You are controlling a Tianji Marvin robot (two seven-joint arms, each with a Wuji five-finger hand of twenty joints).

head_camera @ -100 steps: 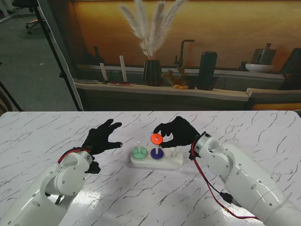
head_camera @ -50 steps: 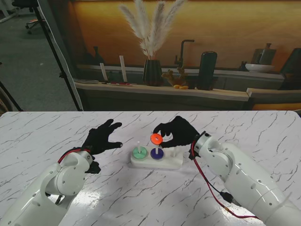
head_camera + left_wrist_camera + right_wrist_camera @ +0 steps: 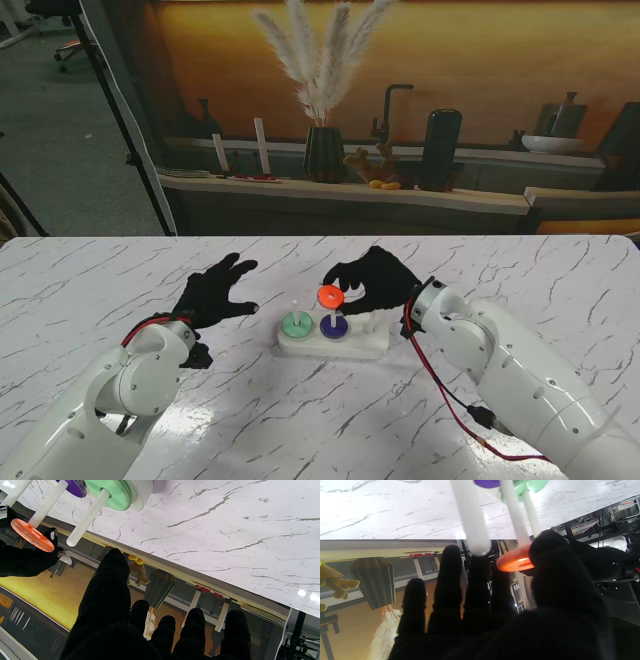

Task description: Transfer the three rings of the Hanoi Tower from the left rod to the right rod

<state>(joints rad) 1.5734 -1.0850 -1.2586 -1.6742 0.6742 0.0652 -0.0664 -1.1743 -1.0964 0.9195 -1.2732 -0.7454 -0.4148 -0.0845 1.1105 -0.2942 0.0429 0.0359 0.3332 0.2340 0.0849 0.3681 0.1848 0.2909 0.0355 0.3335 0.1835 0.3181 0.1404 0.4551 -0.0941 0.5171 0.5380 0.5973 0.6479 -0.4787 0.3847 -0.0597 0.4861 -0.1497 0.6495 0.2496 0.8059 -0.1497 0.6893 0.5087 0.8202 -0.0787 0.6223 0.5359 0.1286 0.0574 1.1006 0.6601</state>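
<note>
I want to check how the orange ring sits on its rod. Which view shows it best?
The left wrist view: the orange ring shows its face at the middle rod's tip. The right wrist view shows it edge-on, half hidden by the right robot hand; the stand view shows it small.

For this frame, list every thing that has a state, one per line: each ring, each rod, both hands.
orange ring: pinched by the right hand, at the middle rod's top
purple ring: seated low on the middle rod
green ring: seated low on the left rod
right rod: bare
left hand: open, fingers spread, holding nothing
right hand: part open, pinching the orange ring
</note>
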